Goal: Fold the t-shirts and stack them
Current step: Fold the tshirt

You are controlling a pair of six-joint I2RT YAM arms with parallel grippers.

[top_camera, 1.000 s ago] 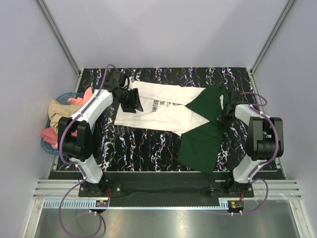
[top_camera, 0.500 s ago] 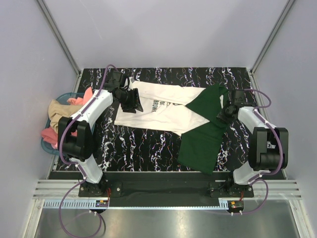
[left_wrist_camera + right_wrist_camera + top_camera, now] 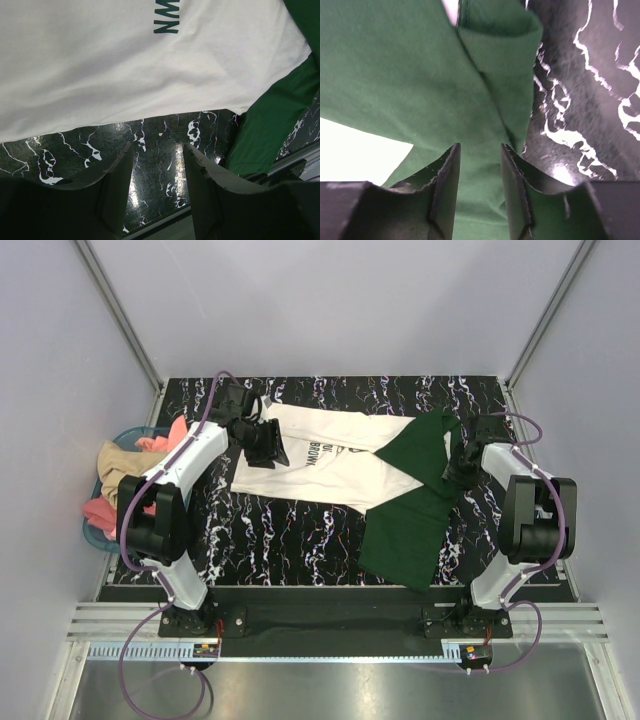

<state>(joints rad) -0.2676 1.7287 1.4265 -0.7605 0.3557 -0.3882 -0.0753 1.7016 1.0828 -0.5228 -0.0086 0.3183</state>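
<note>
One: t-shirt (image 3: 405, 530) with a cream body and green sleeves.

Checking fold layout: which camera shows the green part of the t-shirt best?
Top external: almost the whole green part of the t-shirt shows, beside the cream body. Right wrist gives only a close patch of it; left wrist catches just an edge strip.

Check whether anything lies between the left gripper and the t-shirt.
Nothing visible does. The left gripper stands with its jaws open above the cream body of the t-shirt, near its edge. The green sleeves are only at the cream body's far end, by the right gripper.
</note>
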